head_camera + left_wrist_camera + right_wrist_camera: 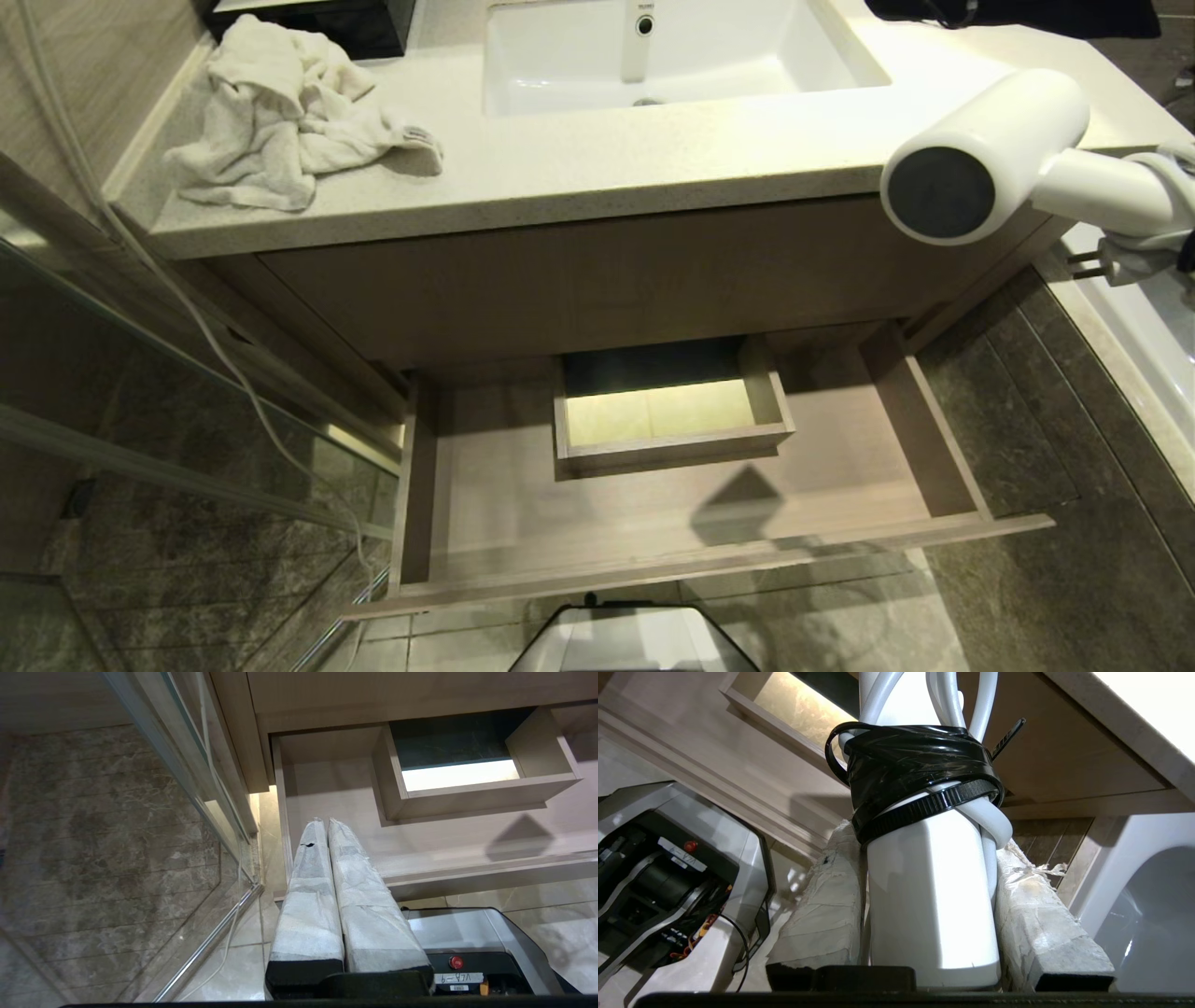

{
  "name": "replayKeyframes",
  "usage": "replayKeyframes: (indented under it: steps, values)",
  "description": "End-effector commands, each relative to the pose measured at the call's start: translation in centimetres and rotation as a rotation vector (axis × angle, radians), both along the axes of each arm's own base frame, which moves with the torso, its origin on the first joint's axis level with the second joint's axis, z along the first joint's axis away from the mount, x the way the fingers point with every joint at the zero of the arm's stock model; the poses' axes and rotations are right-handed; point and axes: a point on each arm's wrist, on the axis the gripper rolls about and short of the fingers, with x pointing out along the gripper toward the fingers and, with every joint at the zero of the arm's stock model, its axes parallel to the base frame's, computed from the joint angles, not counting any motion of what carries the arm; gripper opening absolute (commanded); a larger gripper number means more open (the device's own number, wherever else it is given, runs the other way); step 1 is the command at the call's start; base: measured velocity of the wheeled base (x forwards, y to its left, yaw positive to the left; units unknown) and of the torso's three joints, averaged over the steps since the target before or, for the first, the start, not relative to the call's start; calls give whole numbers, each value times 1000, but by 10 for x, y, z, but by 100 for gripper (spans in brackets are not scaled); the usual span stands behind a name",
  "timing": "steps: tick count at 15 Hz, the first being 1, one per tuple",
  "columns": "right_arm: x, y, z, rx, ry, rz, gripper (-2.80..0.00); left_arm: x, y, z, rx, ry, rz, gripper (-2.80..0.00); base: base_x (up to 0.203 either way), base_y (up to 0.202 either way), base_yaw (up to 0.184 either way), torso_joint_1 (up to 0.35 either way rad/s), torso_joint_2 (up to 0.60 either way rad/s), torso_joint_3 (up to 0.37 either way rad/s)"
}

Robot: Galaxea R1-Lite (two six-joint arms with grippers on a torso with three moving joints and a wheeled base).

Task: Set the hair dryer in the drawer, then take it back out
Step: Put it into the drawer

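Note:
The white hair dryer (990,154) hangs in the air at the right end of the vanity, level with the counter edge, its grey round end facing me. My right gripper (927,844) is shut on its handle (931,896), just below the black tie (915,774) that bundles the white cord. The gripper itself lies past the right edge of the head view. Below, the light wood drawer (709,546) stands pulled open, with a boxed cut-out (667,406) in its middle and nothing lying in it. My left gripper (325,823) is shut and held back outside the head view, pointing toward the drawer's left front corner (282,891).
A crumpled white towel (280,112) lies on the counter left of the white sink (653,51). A glass shower panel (168,392) stands left of the vanity, a white bathtub rim (1144,327) right of it. My base (635,639) sits just before the drawer front.

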Motion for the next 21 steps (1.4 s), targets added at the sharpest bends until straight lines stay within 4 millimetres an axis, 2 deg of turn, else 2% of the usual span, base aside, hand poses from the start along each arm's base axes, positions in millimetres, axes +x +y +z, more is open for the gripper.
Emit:
replayKeyframes:
  steps: [1,17,21]
  values:
    - [-2,0,-1,-1,0,0,-280,0,0,0,0,0,1,-280,0,0,0,-233,412,181]
    - [-13,-5,-4,14,-9,-40,-280,0,0,0,0,0,1,-280,0,0,0,-320,511,192]
    - [-14,-5,-5,13,-9,-40,-280,0,0,0,0,1,1,-280,0,0,0,-120,369,276]
